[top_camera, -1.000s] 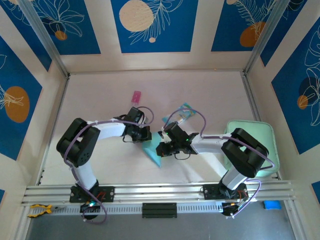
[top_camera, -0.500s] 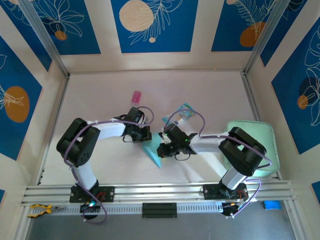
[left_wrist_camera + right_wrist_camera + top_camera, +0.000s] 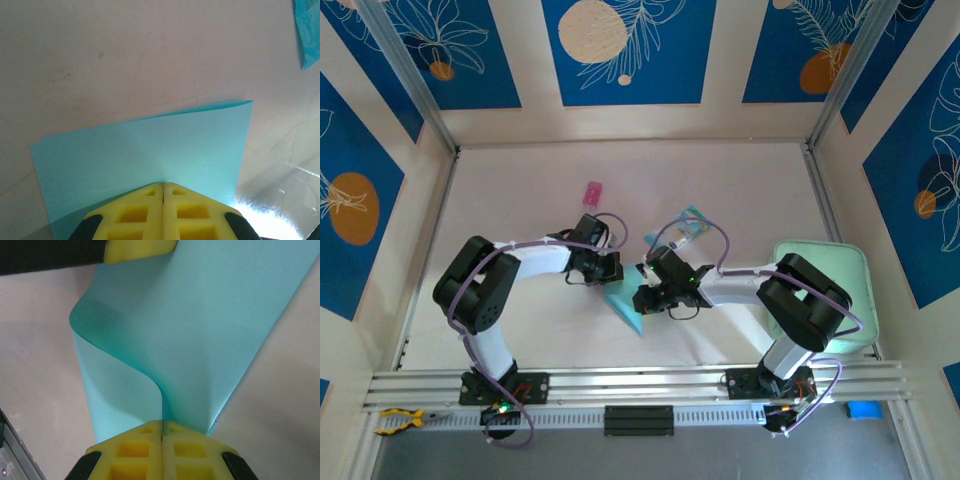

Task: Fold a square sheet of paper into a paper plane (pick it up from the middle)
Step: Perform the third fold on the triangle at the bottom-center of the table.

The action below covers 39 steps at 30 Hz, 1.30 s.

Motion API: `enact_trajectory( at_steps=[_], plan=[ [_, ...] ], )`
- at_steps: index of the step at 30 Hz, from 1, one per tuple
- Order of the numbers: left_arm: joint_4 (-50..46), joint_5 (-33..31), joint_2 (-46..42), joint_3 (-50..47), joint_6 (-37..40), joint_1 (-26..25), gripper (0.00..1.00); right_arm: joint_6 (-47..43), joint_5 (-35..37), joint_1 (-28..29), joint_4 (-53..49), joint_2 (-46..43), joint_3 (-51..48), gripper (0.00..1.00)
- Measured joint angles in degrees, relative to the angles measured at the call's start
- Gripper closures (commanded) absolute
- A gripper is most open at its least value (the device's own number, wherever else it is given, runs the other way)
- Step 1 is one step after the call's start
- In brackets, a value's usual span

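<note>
The square sheet of paper (image 3: 626, 302) is light blue and lies partly folded between my two grippers, with a corner pointing toward the near edge. My right gripper (image 3: 161, 423) is shut on a flap of the sheet (image 3: 200, 330), which curls up from the table into the closed yellow fingers. My left gripper (image 3: 163, 184) is shut, its tips down against the sheet (image 3: 150, 145), with nothing seen between them. In the top view the left gripper (image 3: 608, 272) and the right gripper (image 3: 644, 296) face each other across the paper.
A teal-and-clear packet (image 3: 686, 228) lies just behind the right gripper, and its corner (image 3: 307, 30) shows in the left wrist view. A small pink item (image 3: 592, 192) sits farther back. A mint-green tray (image 3: 832, 285) lies at the right, under the right arm.
The right arm has hardly moved. The paper and the left arm look the same.
</note>
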Motion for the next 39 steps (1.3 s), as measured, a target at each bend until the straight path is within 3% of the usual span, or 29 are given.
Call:
enact_trajectory(
  at_steps=[39],
  plan=[
    [-0.7, 0.0, 0.1, 0.5, 0.0, 0.0, 0.97, 0.0, 0.6, 0.5, -1.2, 0.7, 0.7, 0.99]
  ],
)
